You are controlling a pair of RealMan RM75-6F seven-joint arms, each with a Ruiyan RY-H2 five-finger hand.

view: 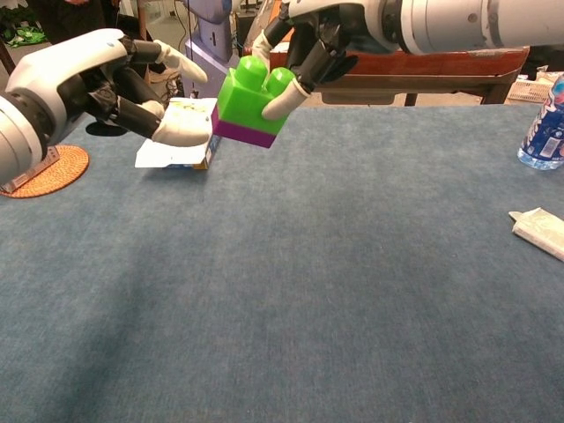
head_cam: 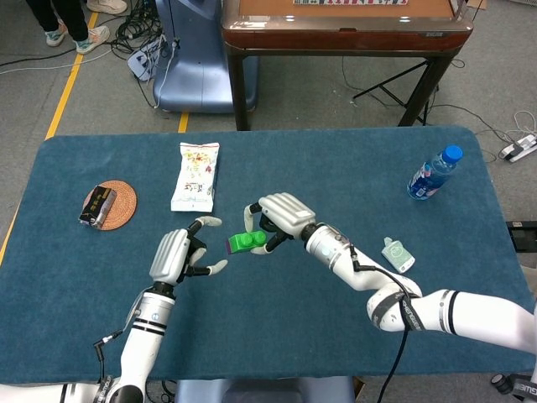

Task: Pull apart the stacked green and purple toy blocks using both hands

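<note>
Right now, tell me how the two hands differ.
The right hand grips the green block of the stacked pair, lifted off the table; the left hand holds nothing, fingers spread beside the purple block. The right reaches in from one side, the left from the other. Both are white with dark joints.

text: none legible | snack packet (head_cam: 195,175): printed pattern, too small to read | water bottle (head_cam: 433,174): label blurred, no words made out | small dark box (head_cam: 98,206) on the round mat: markings unreadable | white tube (head_cam: 396,254): print unreadable | toy blocks (view: 249,104): no lettering seen
</note>
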